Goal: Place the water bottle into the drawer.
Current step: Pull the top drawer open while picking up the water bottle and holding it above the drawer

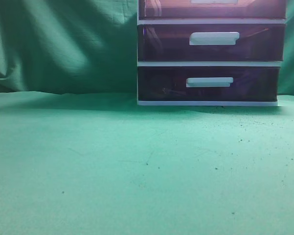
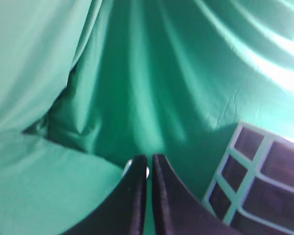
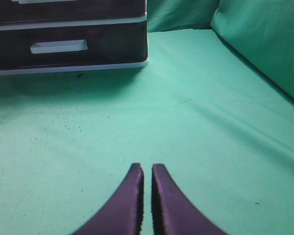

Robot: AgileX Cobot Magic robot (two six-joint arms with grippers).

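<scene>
The drawer unit [image 1: 210, 63] stands at the back right of the green cloth. Only the lower strip of its uppermost purple drawer [image 1: 166, 10] shows at the top edge of the exterior view, flush with the frame. No water bottle is in any view. My left gripper [image 2: 149, 159] is shut and empty, held up facing the green backdrop, with the unit's side [image 2: 257, 178] to its right. A small pale spot [image 2: 127, 169] behind its left fingertip is too small to identify. My right gripper [image 3: 147, 169] is shut and empty, low over the cloth. Neither gripper shows in the exterior view.
The two lower purple drawers [image 1: 161, 43] [image 1: 161, 83] with white handles look closed. The right wrist view shows the lowest drawer [image 3: 112, 46] at far left. Green cloth [image 1: 137, 166] covers the table, and a draped green backdrop [image 1: 63, 44] hangs behind.
</scene>
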